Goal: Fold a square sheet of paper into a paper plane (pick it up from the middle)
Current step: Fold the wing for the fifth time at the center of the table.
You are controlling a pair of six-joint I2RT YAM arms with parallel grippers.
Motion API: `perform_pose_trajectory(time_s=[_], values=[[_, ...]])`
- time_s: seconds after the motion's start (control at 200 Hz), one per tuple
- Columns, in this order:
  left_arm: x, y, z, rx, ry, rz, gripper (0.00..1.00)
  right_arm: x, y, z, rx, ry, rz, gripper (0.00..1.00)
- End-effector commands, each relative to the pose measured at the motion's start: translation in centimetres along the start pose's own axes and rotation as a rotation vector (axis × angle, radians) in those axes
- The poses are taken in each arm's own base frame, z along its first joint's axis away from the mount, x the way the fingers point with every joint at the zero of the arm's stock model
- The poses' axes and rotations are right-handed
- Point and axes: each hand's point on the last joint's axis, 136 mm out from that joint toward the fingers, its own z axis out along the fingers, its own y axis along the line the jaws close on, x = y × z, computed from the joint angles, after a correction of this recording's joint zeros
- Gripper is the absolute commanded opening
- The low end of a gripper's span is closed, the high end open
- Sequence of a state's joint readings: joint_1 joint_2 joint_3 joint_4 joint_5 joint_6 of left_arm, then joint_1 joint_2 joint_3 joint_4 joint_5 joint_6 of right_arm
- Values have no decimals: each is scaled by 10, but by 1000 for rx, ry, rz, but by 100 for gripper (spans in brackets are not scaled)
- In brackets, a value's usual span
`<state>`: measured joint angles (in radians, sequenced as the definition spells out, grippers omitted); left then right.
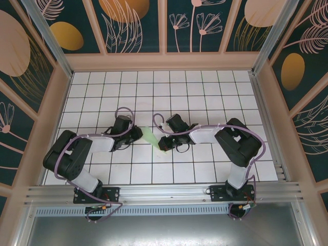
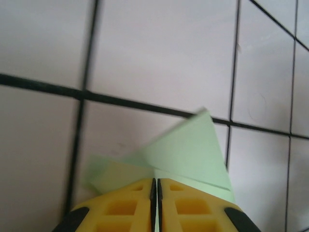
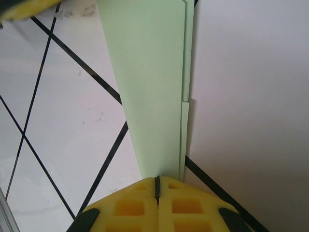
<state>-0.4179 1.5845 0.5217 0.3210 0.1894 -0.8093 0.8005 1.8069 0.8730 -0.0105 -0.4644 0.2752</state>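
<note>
The paper plane [image 1: 153, 138], a slim pointed fold of pale mint-green paper, is between the two arms at the middle of the white grid table [image 1: 154, 92]. My left gripper [image 1: 141, 134] is slightly open at its left side. In the left wrist view the paper plane [image 2: 188, 150] fans out beyond the slightly open yellow fingertips of the left gripper [image 2: 155, 180]. My right gripper [image 1: 164, 145] is shut on the other end. There, a long narrow strip of the paper plane [image 3: 149, 87] runs straight out of the closed right gripper [image 3: 157, 178].
Black grid lines cross the white table. Patterned walls with wooden posts [image 1: 61, 77] enclose it on three sides. An aluminium rail [image 1: 164, 192] carries both arm bases at the near edge. A yellow finger of the left gripper [image 3: 24, 7] shows in the right wrist view's top-left corner.
</note>
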Motion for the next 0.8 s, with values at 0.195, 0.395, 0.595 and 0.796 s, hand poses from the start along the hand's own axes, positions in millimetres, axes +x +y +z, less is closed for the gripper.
perform_pose_trajectory(time_s=[0.195, 0.395, 0.595, 0.796], values=[[-32, 52, -12, -132, -82, -66, 14, 77, -55, 7, 211, 224, 98, 0], [-52, 21, -33, -46, -135, -33, 15, 69, -50, 5, 198, 204, 95, 0], [-34, -24, -48, 161, -113, -29, 11, 59, -44, 5, 186, 187, 95, 0], [0, -48, -33, 227, -10, 21, 7, 52, -39, 4, 164, 170, 99, 0]])
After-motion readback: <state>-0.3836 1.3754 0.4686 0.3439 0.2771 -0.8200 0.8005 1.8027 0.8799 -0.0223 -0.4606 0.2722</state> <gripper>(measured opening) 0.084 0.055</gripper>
